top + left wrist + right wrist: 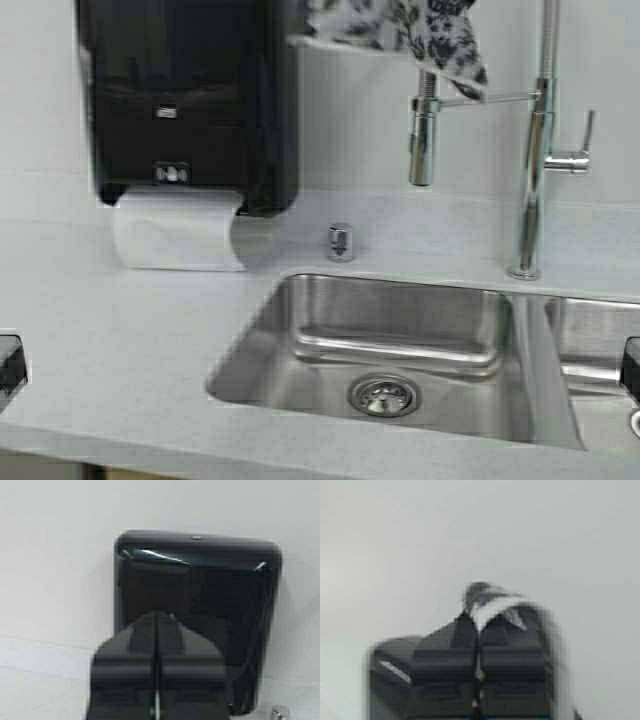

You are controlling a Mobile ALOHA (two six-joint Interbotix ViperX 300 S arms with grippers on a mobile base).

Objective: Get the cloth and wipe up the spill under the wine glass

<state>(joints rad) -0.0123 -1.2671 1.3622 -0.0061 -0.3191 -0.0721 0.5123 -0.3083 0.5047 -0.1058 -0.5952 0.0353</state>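
You face a pale countertop [120, 350] with a steel sink [400, 340] set into it, a black paper towel dispenser [185, 95] on the wall and a tall chrome faucet [530, 150] behind the basin. The cloth [400, 30] hangs high by the faucet, held in your right gripper, and no wine glass shows. Your left gripper [157, 680] points at the dispenser with its fingers pressed together; your right gripper [479, 650] is closed on the cloth.
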